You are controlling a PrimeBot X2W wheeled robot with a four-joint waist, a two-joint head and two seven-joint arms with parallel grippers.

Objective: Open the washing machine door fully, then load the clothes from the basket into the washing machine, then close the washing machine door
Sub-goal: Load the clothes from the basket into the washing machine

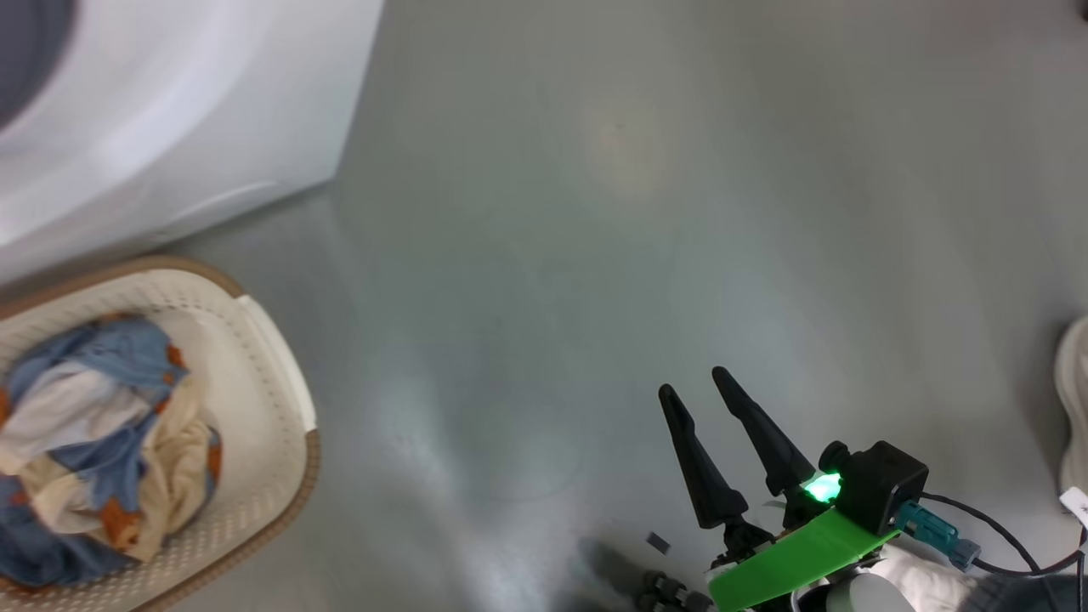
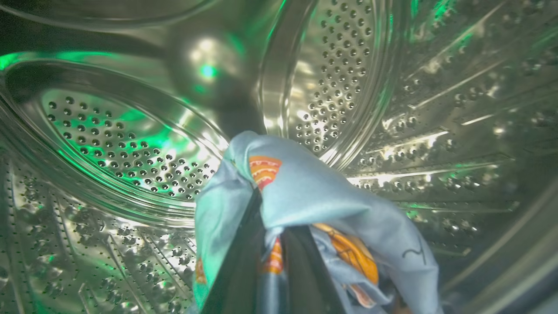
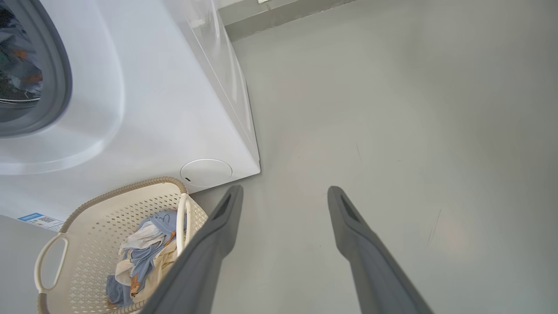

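Fingers (image 2: pixel 237 279) of the left gripper (image 2: pixel 274 244), closed narrowly on a soft blue garment with orange print (image 2: pixel 314 192), reach inside the perforated steel drum (image 2: pixel 340 78) of the big white front-loading washing machine (image 3: pixel 165 109); the fabric drapes over both fingers. Right gripper (image 1: pixel 694 382), arm low at the robot's right, hangs over the grey floor (image 1: pixel 637 212), jaws wide apart and empty. Small cream-white perforated plastic basket with brown woven-look rim (image 1: pixel 280 357), just beside the machine's front, holds a bundle of blue, cream and orange clothes (image 1: pixel 102 442).
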